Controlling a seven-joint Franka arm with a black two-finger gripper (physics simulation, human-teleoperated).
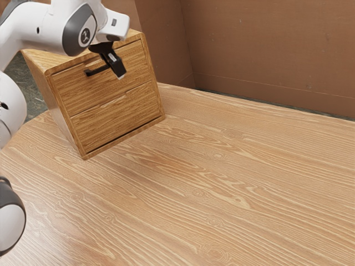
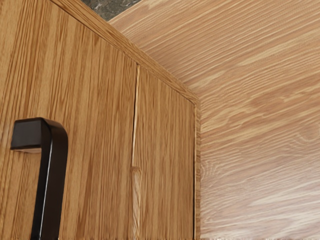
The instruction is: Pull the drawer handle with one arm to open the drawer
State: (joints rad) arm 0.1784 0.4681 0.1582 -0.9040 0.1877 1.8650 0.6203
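The gripper (image 1: pixel 116 68) is at the upper drawer's (image 1: pixel 77 88) black handle (image 1: pixel 95 71); clamped or apart, I cannot tell. Wooden table (image 1: pixel 233 166), brown walls (image 1: pixel 266 44).

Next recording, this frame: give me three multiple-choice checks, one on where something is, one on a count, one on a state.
1. Where on the table does the wooden cabinet stand?
A. at the exterior view's upper left
B. at the exterior view's lower right
C. in the middle

2. How many drawer fronts does the cabinet have?
A. one
B. two
C. four

3. How is the upper drawer, the one with the black handle?
A. pulled fully out
B. removed and lying on the table
C. shut, its front flush with the frame

Key: 1 A, the cabinet sits by the arm at that corner. 2 B, one seam splits the face into the upper drawer and a lower drawer. 3 C, no gap or ledge shows, and the gripper is at the handle.
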